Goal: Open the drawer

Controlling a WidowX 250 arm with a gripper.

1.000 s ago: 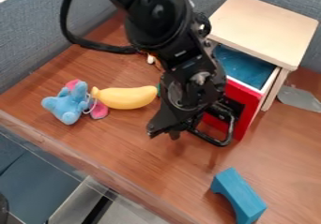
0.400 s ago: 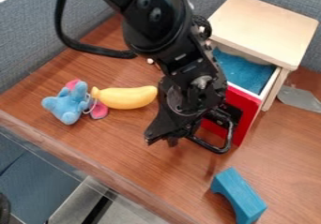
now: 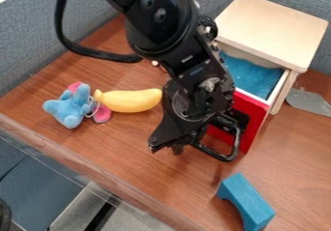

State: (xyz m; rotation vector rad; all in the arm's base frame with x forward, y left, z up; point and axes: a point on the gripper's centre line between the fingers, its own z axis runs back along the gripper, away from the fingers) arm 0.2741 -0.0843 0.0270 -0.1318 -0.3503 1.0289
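As your black WidowX arm [image 3: 158,27] angles in from the top edge of the view, its black two-finger gripper [image 3: 166,147] hangs low over the reddish-brown wooden tabletop [image 3: 174,189], in front of the red-fronted drawer [image 3: 254,110] with a blue interior; you cannot tell whether the gripper is open or closed. The drawer stands partly open beneath the pale wooden top of a small cabinet [image 3: 275,27] at the upper right, its black loop handle [image 3: 229,156] reaching out just beside the gripper. To the left of the arm, you see a curved yellow toy banana [image 3: 129,101] lying next to a light-blue and pink plush toy [image 3: 67,108]. A blue arched block [image 3: 247,202] lies nearer the camera, at the lower right of your view, while a flat grey piece [image 3: 309,101] rests to the right of the cabinet, near blue-grey fabric panels [image 3: 38,27].
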